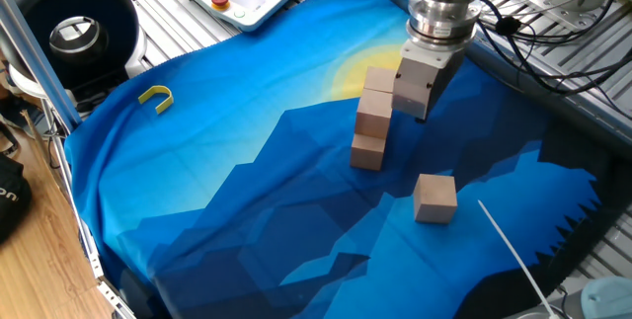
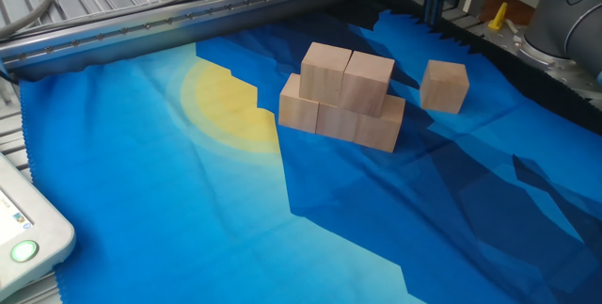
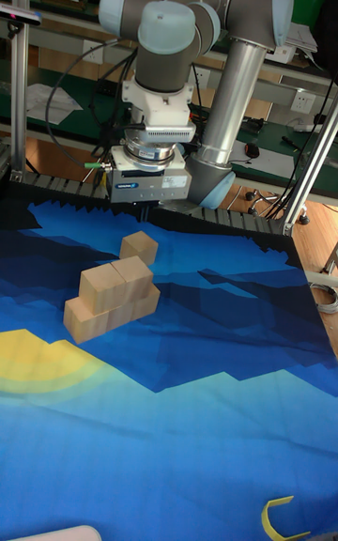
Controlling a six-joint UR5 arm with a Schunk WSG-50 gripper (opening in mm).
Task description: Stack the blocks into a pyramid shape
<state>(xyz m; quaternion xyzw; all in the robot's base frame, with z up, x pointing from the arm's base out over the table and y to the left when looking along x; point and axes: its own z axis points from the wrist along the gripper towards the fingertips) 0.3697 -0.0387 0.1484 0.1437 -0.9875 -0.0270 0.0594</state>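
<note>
Five blocks (image 2: 343, 97) stacked three below, two on top. Sixth block (image 2: 443, 86) lying apart. Hand (image 1: 416, 114) hovering near the stack, holding nothing; finger gap unclear.

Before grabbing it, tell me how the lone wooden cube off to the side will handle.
The lone cube looks rigid with flat faces, so it should probably grip squarely and not roll. It sits on the blue cloth, so a push may drag or wrinkle the fabric instead.

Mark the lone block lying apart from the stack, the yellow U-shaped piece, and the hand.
lone block (image 1: 434, 198), one fixed view, middle of its visible faces.
yellow U-shaped piece (image 1: 156, 97), one fixed view, on its curved bend.
hand (image 1: 415, 87), one fixed view, lower end of its body; fingertips not distinct.
</note>
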